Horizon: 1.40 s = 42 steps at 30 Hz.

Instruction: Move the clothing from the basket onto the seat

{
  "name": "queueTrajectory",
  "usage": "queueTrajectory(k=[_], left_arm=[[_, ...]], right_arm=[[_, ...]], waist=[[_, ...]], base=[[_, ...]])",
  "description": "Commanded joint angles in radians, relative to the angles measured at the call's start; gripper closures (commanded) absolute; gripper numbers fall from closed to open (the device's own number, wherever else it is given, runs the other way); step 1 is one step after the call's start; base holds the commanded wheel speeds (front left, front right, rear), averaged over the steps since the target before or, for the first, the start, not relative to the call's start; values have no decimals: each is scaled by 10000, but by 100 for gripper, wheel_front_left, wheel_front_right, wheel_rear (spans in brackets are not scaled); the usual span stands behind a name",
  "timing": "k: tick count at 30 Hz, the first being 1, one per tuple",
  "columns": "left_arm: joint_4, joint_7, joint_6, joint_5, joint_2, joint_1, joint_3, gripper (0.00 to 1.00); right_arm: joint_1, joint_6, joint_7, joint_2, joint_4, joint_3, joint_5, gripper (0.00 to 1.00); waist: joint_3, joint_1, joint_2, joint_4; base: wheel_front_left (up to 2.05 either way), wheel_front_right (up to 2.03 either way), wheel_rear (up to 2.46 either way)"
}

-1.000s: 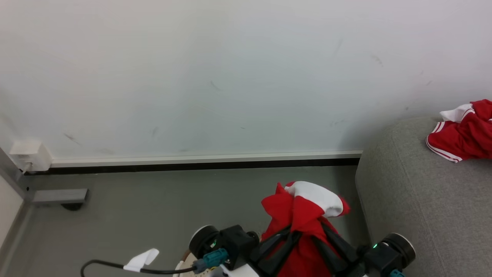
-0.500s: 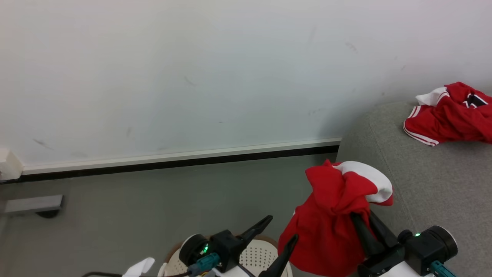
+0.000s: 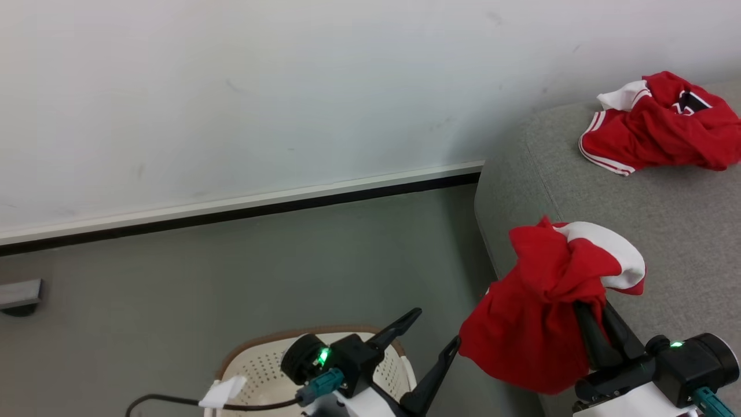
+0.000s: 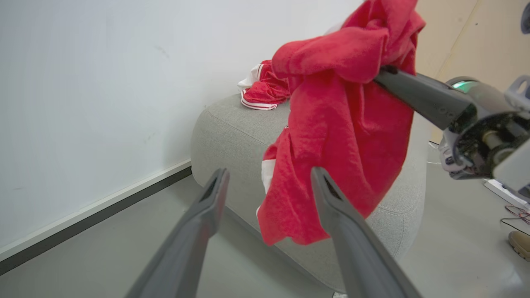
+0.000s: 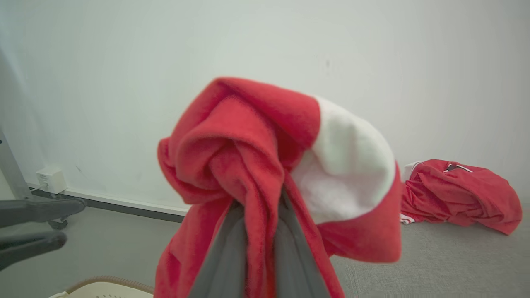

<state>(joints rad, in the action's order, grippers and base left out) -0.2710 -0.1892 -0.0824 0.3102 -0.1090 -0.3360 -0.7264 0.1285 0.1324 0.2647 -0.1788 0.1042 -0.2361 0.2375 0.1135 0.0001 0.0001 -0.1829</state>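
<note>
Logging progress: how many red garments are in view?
2: the held garment in the right gripper, the other garment lying on the sofa. The basket is partly hidden, maybe holding more.

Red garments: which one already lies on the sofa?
The crumpled one with striped edges at the sofa's far end; the other garment hangs clamped in the right hand.

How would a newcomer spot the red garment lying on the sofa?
Start at the big grey sofa on the right of the head view. At its far end by the white wall lies a crumpled red garment with white striped edges and a black mark. Unlike the other red garment, bunched in the right gripper, nothing holds it.
</note>
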Motion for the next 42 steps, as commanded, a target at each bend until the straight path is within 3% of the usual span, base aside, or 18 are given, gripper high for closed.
queueTrajectory(k=[1,13,24,30,42], left_arm=[[-44,-66,-12,-109,-13,-125,-3,0],[-215,-144,-53,-178,-33,-579,-135,0],[-58,5,-94,-366,-122,-1594,-185,0],[22,82,-131,-580,-239,-2400,-161,0],[-83,-112,-2,-731,-412,-3345,67,0]], right_arm=[[-47,-31,-10,20,-51,61,-41,100],[114,-31,-10,192,-190,450,-137,100],[1367,-31,-9,64,-73,1385,-234,100],[3046,-29,-9,-498,99,2094,-485,100],[7887,-31,-452,-2941,2373,3653,-682,100]], waist=[[148,-1,-1,-144],[542,-1,-1,-611],[1879,-1,-1,-365],[2968,-1,-1,-67],[4831,-1,-1,576]], base=[[0,0,0],[0,0,0],[0,0,0],[0,0,0],[0,0,0]])
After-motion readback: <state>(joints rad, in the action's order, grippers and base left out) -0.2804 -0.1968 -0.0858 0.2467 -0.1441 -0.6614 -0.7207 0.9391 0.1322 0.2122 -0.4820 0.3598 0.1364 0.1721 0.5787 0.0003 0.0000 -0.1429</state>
